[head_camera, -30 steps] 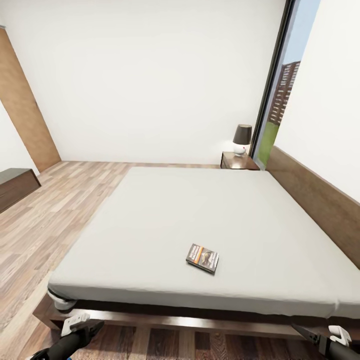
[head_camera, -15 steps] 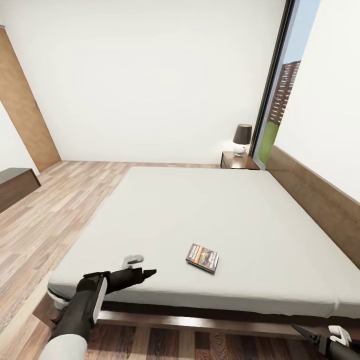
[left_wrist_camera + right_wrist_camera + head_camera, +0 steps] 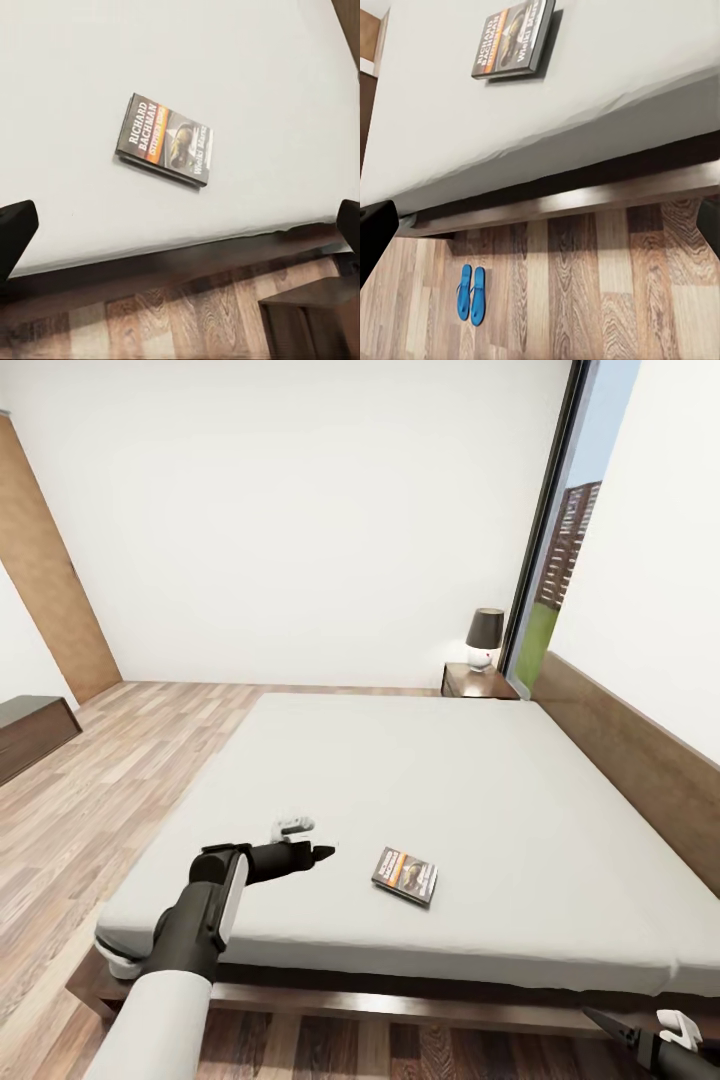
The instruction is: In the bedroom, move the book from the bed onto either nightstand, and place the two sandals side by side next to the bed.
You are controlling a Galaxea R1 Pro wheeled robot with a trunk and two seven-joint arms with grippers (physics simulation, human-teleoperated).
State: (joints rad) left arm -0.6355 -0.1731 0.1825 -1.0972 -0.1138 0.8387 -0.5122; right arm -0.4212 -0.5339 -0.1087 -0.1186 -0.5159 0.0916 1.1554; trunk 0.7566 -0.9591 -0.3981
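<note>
White-walled bedroom (image 3: 300, 510), light brown wood-plank floor (image 3: 90, 790). The large low bed with dark brown frame and pale grey-white mattress (image 3: 430, 780) takes most of the head view.

Thin dark-covered paperback book (image 3: 405, 876) lies flat near the mattress's near edge. Our left gripper (image 3: 318, 852) hovers over the mattress just beside it, to its left, not touching. In the left wrist view our black fingertips (image 3: 15, 232) stand wide apart, book (image 3: 165, 140) ahead between them.

Right gripper (image 3: 615, 1028) sits low by the frame; spread we cannot tell.

Two bright blue flip-flop sandals (image 3: 471, 294) lie side by side on the floor.

Small dark reddish-brown nightstand (image 3: 478, 682) at the far corner.
</note>
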